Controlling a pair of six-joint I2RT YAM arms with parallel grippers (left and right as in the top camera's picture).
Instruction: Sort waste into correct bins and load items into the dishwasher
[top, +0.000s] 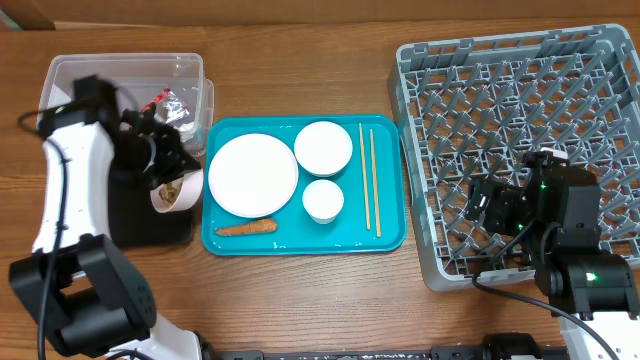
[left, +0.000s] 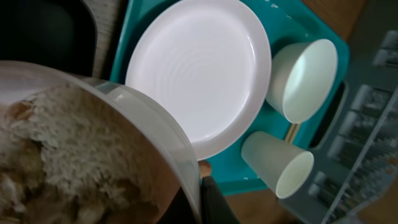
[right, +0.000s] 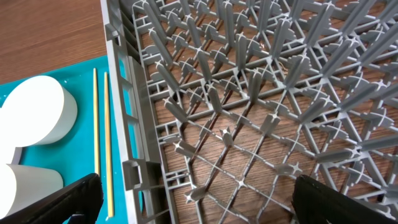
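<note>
My left gripper (top: 172, 185) is shut on the rim of a small white container (left: 143, 118) holding beige food scraps (left: 68, 155), tilted over the black tray (top: 130, 215). The red-and-silver wrapper (top: 172, 106) lies in the clear tub (top: 70, 75). On the teal tray (top: 300, 243) are the plate (top: 252, 175), bowl (top: 323, 147), cup (top: 323, 200), chopsticks (top: 368, 180) and carrot (top: 247, 228). My right gripper (top: 478, 205) is open and empty above the front left of the grey dish rack (top: 520, 110). The right wrist view shows the rack's pegs (right: 249, 93) and the chopsticks (right: 107, 137).
The teal tray sits between the black tray and the rack, close to both. The rack holds nothing. Bare wooden table runs along the front and back edges.
</note>
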